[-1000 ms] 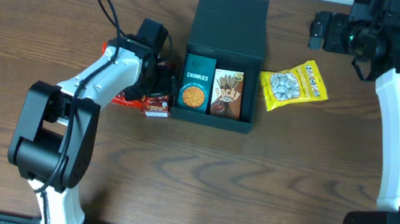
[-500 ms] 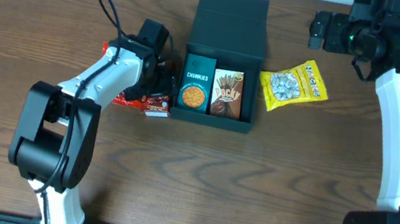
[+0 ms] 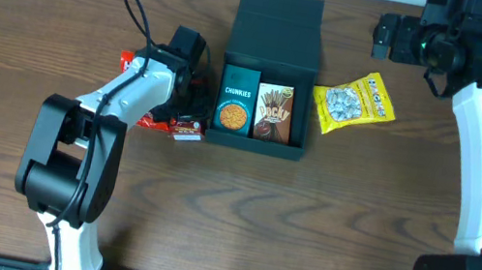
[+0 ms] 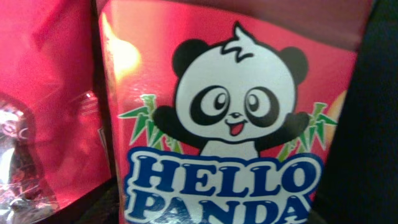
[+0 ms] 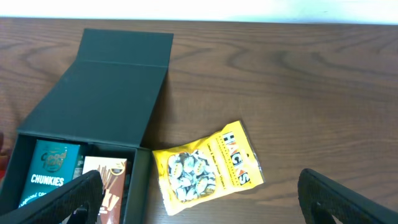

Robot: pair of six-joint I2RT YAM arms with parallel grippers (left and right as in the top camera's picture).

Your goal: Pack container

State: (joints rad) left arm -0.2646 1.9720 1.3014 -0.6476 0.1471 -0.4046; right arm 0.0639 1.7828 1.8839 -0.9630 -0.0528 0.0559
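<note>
The container (image 3: 278, 28) sits on the counter (image 3: 354, 223) just beside your left tool (image 3: 189, 107), lid flap laid back. It is low and ahead of your right tool (image 5: 200, 202), whose fingers (image 5: 68, 198) stand spread wide. Expect a light, stiff, matte board box: grip a side wall or the flap's free edge. The overhead hides the left tool's fingers, and its wrist view shows only a Hello Panda box (image 4: 230, 124) and a red snack bag, so I cannot tell its state.

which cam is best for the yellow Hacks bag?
Right wrist: the Hacks bag lies whole and unobstructed, label readable. Overhead shows it too, but smaller, just right of the container. Left wrist does not show it.
</note>
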